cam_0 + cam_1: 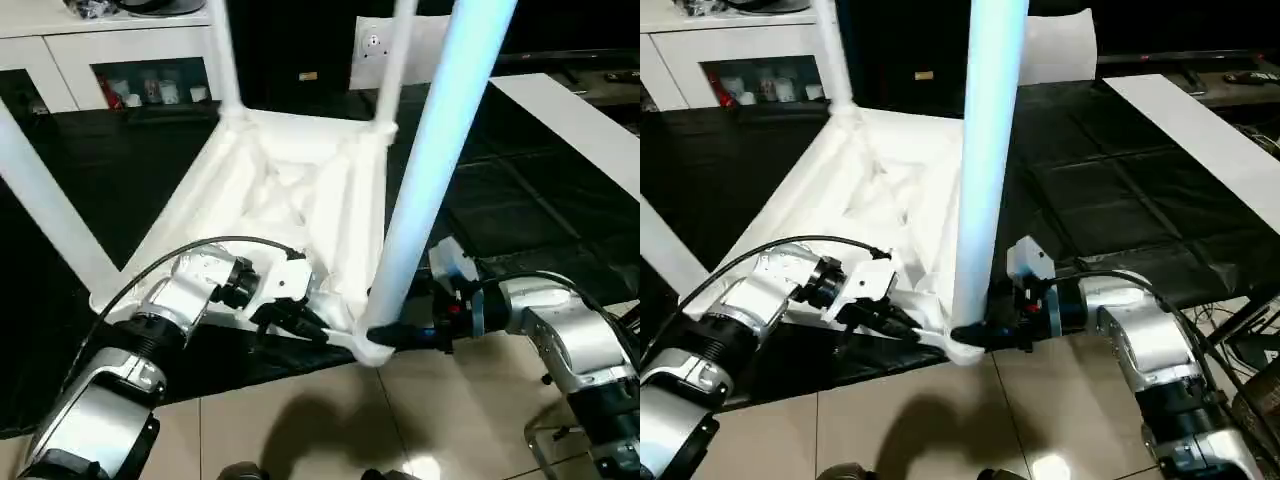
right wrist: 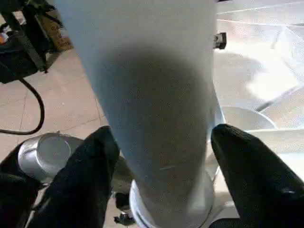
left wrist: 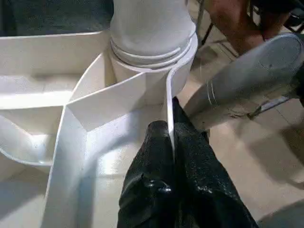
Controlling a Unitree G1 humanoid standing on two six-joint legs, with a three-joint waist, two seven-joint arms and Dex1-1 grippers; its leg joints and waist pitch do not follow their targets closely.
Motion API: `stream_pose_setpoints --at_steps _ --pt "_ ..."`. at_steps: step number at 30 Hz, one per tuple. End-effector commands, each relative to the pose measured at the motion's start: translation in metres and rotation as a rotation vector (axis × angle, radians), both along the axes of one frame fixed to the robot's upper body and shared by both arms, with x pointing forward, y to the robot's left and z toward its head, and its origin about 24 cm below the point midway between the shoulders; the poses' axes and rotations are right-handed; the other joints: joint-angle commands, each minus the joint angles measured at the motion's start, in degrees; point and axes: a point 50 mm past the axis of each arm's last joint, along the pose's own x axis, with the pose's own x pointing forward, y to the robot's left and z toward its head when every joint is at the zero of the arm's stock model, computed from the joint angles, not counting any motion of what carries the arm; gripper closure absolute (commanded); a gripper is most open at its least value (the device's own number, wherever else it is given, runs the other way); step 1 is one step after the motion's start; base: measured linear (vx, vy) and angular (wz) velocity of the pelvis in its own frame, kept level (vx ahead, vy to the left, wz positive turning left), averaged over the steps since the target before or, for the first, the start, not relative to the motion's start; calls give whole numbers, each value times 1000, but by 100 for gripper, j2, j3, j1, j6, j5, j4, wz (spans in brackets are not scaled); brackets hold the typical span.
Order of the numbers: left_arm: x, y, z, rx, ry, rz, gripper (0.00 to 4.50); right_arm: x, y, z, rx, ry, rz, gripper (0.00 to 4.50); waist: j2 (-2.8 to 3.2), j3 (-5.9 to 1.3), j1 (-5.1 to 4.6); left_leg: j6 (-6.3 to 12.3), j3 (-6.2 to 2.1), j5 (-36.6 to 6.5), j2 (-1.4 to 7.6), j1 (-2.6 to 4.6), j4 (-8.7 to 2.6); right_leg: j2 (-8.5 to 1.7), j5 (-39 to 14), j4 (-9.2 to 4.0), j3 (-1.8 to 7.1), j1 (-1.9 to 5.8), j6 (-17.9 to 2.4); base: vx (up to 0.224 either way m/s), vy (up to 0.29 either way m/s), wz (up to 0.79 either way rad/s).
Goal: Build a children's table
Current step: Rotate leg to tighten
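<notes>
The table (image 1: 290, 200) lies upside down on a black mat (image 1: 1110, 200), with its legs sticking up. Its near corner hangs over the tan floor (image 1: 470, 410).

Closest to the robot, the left gripper (image 3: 172, 142) is pinched tight on the thin white rim (image 3: 167, 102) of the table. One black finger (image 3: 149, 156) is inside the rim and the other is outside it. Just past the fingertips, the rim curves around the round corner socket (image 3: 156, 52). From the head views, the left gripper (image 1: 300, 318) sits at the near edge of the table, just beside that corner.

The right gripper (image 2: 164, 156) is at the same corner, coming from the other side. Its two black fingers (image 2: 92, 166) stand apart, one on each side of the near leg (image 2: 147, 95). The leg is between them, low down where it goes into the socket. The fingers are very close to the leg, but it is hard to tell if they squeeze it or just sit beside it.

The near leg (image 1: 440, 150) goes up tall from the corner and leans a little.

Farther away, two more legs (image 1: 225, 55) stand up at the far corners. Another leg (image 1: 50, 210) slants out on the left side.

Behind the table is a white cabinet (image 1: 120, 60) with glass doors. A flat white board (image 1: 570, 120) lies on the mat, far off to the right.
</notes>
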Motion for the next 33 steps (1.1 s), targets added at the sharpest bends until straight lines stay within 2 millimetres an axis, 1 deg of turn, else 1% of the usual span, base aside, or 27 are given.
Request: stream_pose_setpoints --at_steps 1,2,3,4,5,6,7,8,11,13,14,17,19,20,21,22,23,24,25,26,27,28,29,30,31,32,33 --pt "-1 -9 5 41 -23 -108 450 0 -1 2 -12 -9 28 168 -78 -394 -21 442 -28 -802 241 10 -392 -418 -2076 -410 391 365 -754 0 0 0" --pt "-1 -8 6 45 -21 -115 450 0 -1 1 -15 2 45 168 -79 -392 -16 436 -28 -804 244 15 -395 -416 -2081 -413 391 359 -750 0 0 0" --pt "0 -7 6 48 -21 -122 450 -1 -1 1 -17 11 62 181 -70 -388 -16 442 -28 -830 240 16 -393 -410 -2088 -416 387 358 -749 0 0 0" --pt "0 -7 6 48 -21 -122 450 -1 -1 1 -17 11 62 191 -78 -393 -15 446 -30 -825 242 13 -395 -411 -2079 -413 387 363 -741 0 0 0" --pt "0 -7 7 51 -21 -127 450 -1 0 0 -19 23 79 191 -69 -392 -10 447 -29 -813 236 7 -391 -409 -2065 -415 387 364 -736 0 0 0" --pt "1 -7 7 52 -21 -128 450 -2 1 0 -17 32 90 191 -73 -395 -14 445 -28 -818 236 10 -392 -407 -2062 -413 384 365 -740 0 0 0" --pt "2 -6 8 54 -21 -129 450 -2 1 0 -17 40 99 213 -67 -392 -11 456 -29 -807 235 12 -391 -399 -2046 -416 382 361 -745 0 0 0" --pt "2 -6 8 55 -22 -128 450 -3 2 0 -16 44 103 226 -73 -393 -12 454 -30 -800 238 4 -392 -403 -2024 -408 384 369 -750 0 0 0" --pt "3 -5 8 56 -23 -123 450 -3 3 0 -10 53 109 245 -65 -396 5 433 -31 -804 249 18 -395 -409 -1983 -404 390 363 -782 0 0 0" --pt "4 -4 8 58 -25 -117 450 -3 4 0 5 62 110 249 -68 -388 4 420 -33 -841 255 22 -402 -405 -1990 -404 387 358 -798 0 0 0" --pt "4 -3 8 57 -24 -111 450 -4 5 1 16 69 107 251 -71 -390 6 419 -28 -844 245 20 -398 -406 -2005 -409 387 364 -788 0 0 0" --pt "6 -2 8 47 -17 -86 450 -5 9 1 45 82 83 251 -70 -389 13 404 -29 -840 243 27 -402 -409 -2113 -422 384 365 -743 0 0 0" --pt "7 -2 7 34 -14 -54 450 -3 12 1 62 80 37 251 -75 -380 5 383 -31 -868 242 23 -407 -403 -2177 -431 382 363 -705 0 0 0" --pt "7 -3 6 19 -15 -23 450 -1 15 0 72 71 -18 251 -63 -363 -11 312 -33 -974 237 32 -416 -416 -2401 -467 373 349 -646 0 0 0" --pt "8 -4 6 11 -18 3 450 0 16 -2 69 63 -50 251 -63 -359 -12 288 -33 -1028 225 40 -415 -413 -2516 -489 362 349 -604 0 0 0" --pt "10 -5 6 1 -20 31 450 1 18 -3 66 55 -85 251 -65 -352 -30 235 -44 -1077 216 40 -424 -416 -2674 -508 355 349 -512 0 0 0" --pt "11 -7 5 -12 -30 70 450 3 21 -6 57 39 -147 251 -69 -344 -49 209 -45 -1127 210 46 -425 -409 -2779 -523 349 338 -465 0 0 0" --pt "12 -9 4 -20 -28 101 450 6 23 -8 52 34 -208 251 -29 -322 -82 160 -50 -1260 191 71 -422 -411 -3051 -573 325 316 -374 0 0 0" --pt "12 -9 4 -20 -29 108 450 7 24 -9 52 34 -220 251 -49 -317 -117 123 -57 -1366 165 74 -413 -405 -3293 -628 292 317 -259 0 0 0" --pt "13 -10 3 -22 -34 142 450 10 26 -11 51 35 -281 252 -58 -316 -144 93 -66 -1391 161 64 -414 -403 -3351 -627 282 328 -221 0 0 0" --pt "14 -11 2 -22 -38 171 450 13 28 -12 50 38 -330 252 -52 -304 -204 60 -84 -1475 154 51 -415 -396 -3486 -653 251 323 -135 0 0 0" --pt "17 -18 2 -65 -32 262 450 21 35 -13 84 63 -458 252 -44 -294 -245 49 -92 -1549 145 52 -411 -391 -3564 -677 229 315 -104 0 0 0" --pt "18 -22 3 -87 -24 293 450 23 37 -13 96 74 -499 252 -35 -283 -334 9 -109 -1701 136 68 -390 -396 -3735 -723 171 305 -42 0 0 0" --pt "19 -29 4 -117 -17 347 450 27 44 -14 102 82 -564 253 -42 -284 -388 -13 -120 -1747 129 54 -382 -396 -3786 -739 145 320 5 0 0 0" --pt "19 -30 4 -120 -17 353 450 27 44 -14 103 82 -570 253 -19 -302 -500 -9 -164 -1814 140 1 -385 -407 -3772 -765 77 380 108 0 0 0" --pt "20 -34 4 -134 -13 382 450 29 48 -15 103 85 -604 253 1 -318 -534 -3 -169 -1824 167 22 -399 -419 -3637 -764 86 386 79 0 0 0" --pt "21 -39 5 -152 -16 431 450 32 54 -16 103 91 -654 253 16 -323 -609 46 -176 -1819 196 -7 -415 -428 -3330 -743 93 402 -36 0 0 0"
